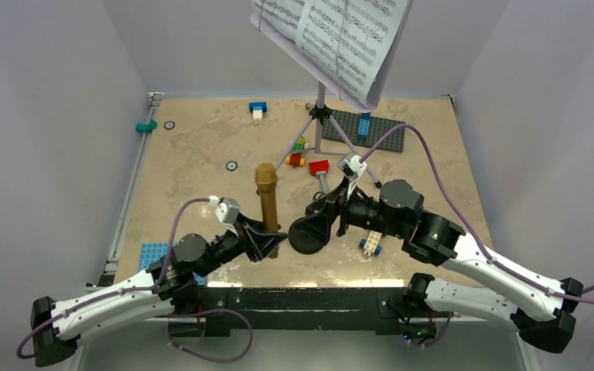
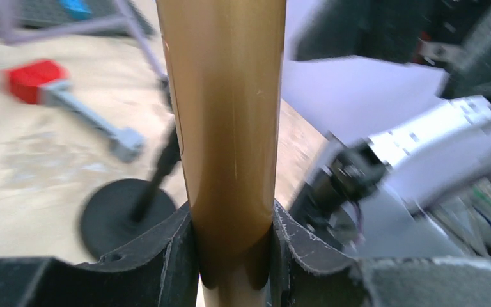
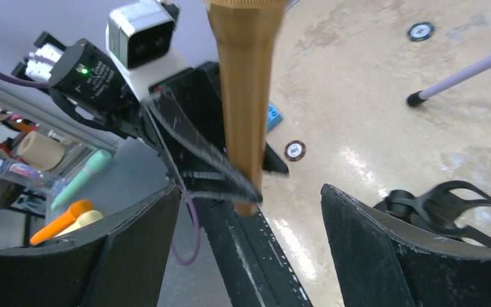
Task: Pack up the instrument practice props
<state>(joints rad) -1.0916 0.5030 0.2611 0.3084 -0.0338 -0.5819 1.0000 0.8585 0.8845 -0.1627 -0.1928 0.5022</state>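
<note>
Left gripper (image 1: pixel 267 243) is closed on the lower handle of the gold microphone (image 1: pixel 267 202). Mic upright, head up, just taken over from the other arm. The handle sits squarely between the left jaws, touching both. Small black mic stand (image 2: pixel 126 214) is on the table just beside it, clip empty. Right gripper (image 3: pixel 249 220) faces the mic, jaws wide and holding nothing; neither finger touches it.
</note>
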